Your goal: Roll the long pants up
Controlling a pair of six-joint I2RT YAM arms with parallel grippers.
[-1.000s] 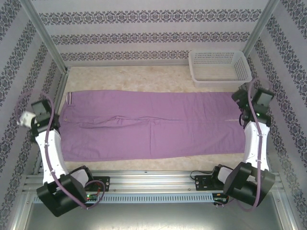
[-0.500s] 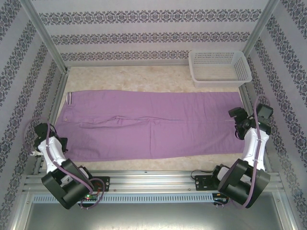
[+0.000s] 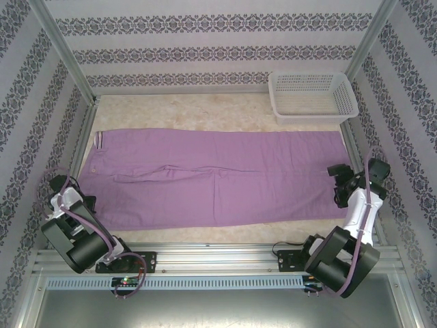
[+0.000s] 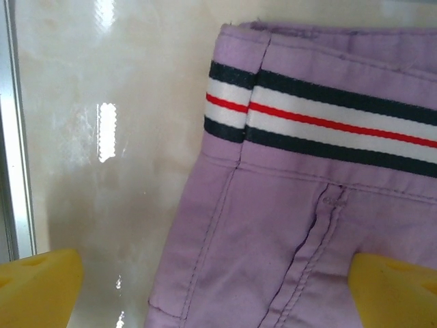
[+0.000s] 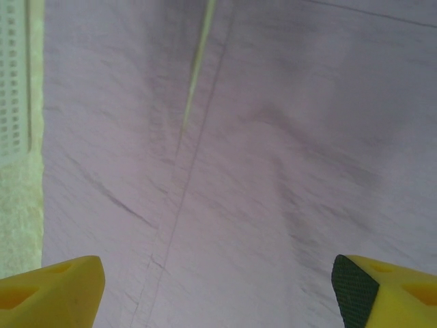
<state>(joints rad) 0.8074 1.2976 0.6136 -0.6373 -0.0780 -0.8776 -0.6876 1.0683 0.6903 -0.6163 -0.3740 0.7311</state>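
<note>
The long pants [image 3: 218, 178] lie flat across the table, lilac, with the waistband at the left and the leg ends at the right. The left wrist view shows the waistband corner [image 4: 321, 123] with its dark, white and red stripe, and a stitched seam below. My left gripper [image 3: 76, 199] sits low by the near left corner, and its open jaws [image 4: 215, 290] hover over the fabric edge. My right gripper [image 3: 339, 183] hangs over the leg ends, open [image 5: 218, 290], with smooth fabric [image 5: 259, 171] beneath and nothing held.
A white mesh basket [image 3: 313, 113] stands at the back right, and its wall [image 5: 13, 75] also edges the right wrist view. Metal frame posts [image 3: 75, 75] and patterned walls enclose the table. Bare tabletop [image 4: 102, 137] lies left of the waistband.
Both arms have drawn back and folded down toward the near edge. The left gripper dropped from beside the waistband to the near left corner. The right gripper moved nearer over the leg ends.
</note>
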